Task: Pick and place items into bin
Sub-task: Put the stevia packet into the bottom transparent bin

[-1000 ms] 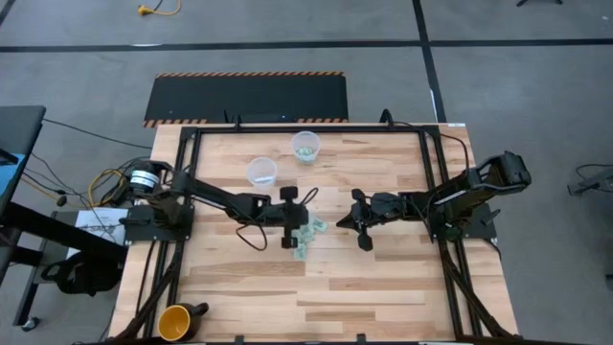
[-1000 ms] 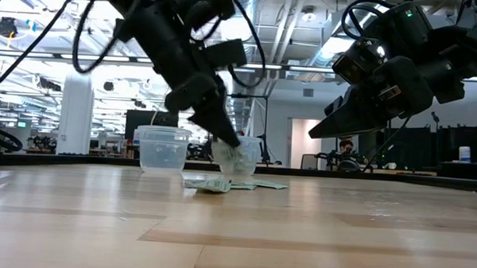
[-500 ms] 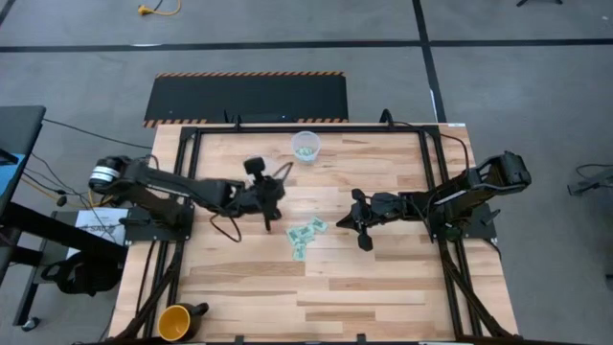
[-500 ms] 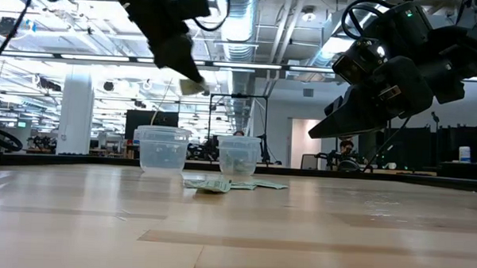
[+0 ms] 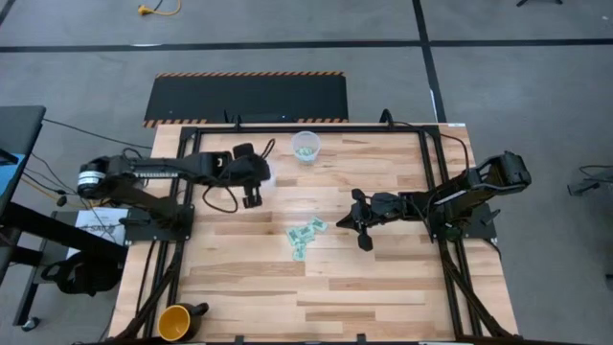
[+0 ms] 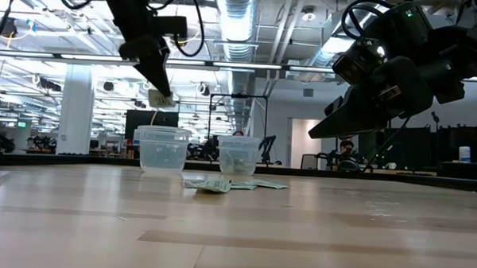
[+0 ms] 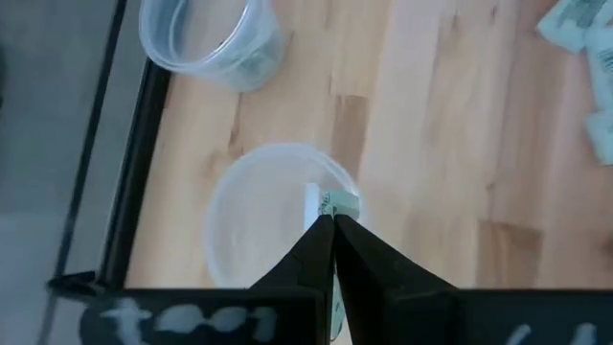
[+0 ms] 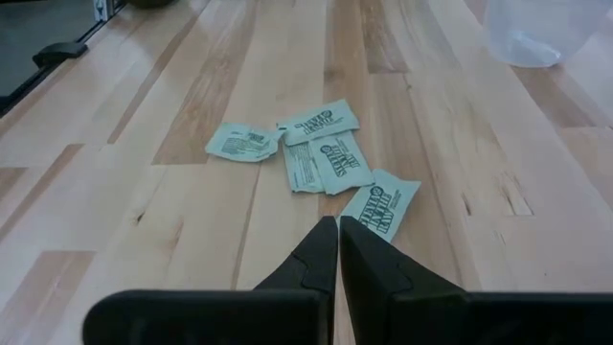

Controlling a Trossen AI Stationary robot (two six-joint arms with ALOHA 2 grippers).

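Observation:
Several small mint-green and white packets [image 5: 305, 235] lie flat on the wooden table's middle; they also show in the right wrist view [image 8: 321, 158] and the low view [image 6: 221, 183]. My left gripper [image 5: 251, 195] is shut on one packet [image 6: 162, 98] above a clear plastic cup [image 7: 259, 225], which stands on its base. A second clear cup [image 5: 306, 146] with a few pieces inside stands farther back. My right gripper [image 5: 352, 221] is shut and empty, hovering just right of the packets [image 8: 337, 225]. My left gripper pinches a packet by one edge [image 7: 335, 205] between its two fingertips. The fingers come from above, pointing down. The packet sticks out beyond the fingertips, lifted clear, right over the clear cup's opening [image 6: 163, 131].
A yellow mug [image 5: 175, 321] stands at the table's near left corner. A black frame rail [image 5: 306, 127] runs along the table's far edge and sides. Bare wood lies between the packets and the near edge.
My left gripper has risen from the packets on the table with one packet in its fingers and gone toward the table's left and far edge, ending above the clear cup. The other packets have stayed where they lay.

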